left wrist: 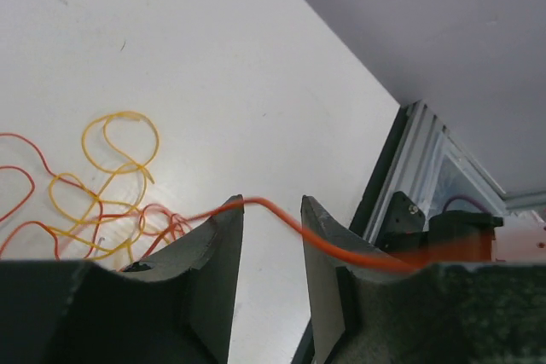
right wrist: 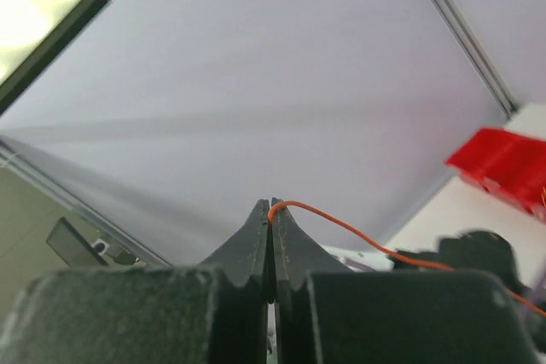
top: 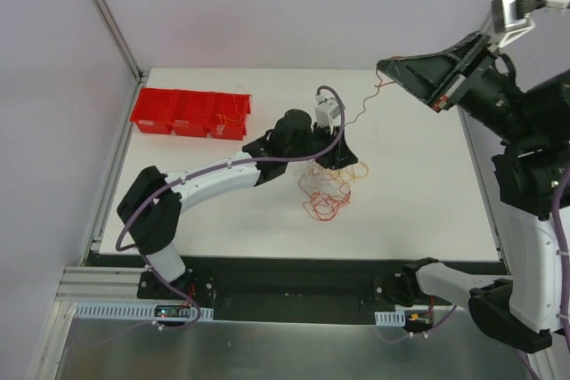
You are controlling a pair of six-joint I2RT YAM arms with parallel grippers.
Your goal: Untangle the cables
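The cables [top: 322,195] lie as a loose tangle of thin red, orange and yellow loops in the middle of the white table [top: 419,193]. My left gripper [top: 345,163] hovers well above the tangle's far edge. In the left wrist view the tangle [left wrist: 102,206] lies left of the left gripper [left wrist: 271,204], whose jaws stand apart while an orange cable [left wrist: 341,245] drapes across both fingertips. My right gripper [top: 385,66] is raised high at the back right. Seen from its wrist, the right gripper [right wrist: 270,204] is shut on that orange cable [right wrist: 351,230], which runs down toward the tangle.
Three red bins [top: 190,113] stand in a row at the table's back left, one with a few thin wires in it. A red bin [right wrist: 503,168] also shows in the right wrist view. The table's front edge and metal frame [left wrist: 401,176] show in the left wrist view.
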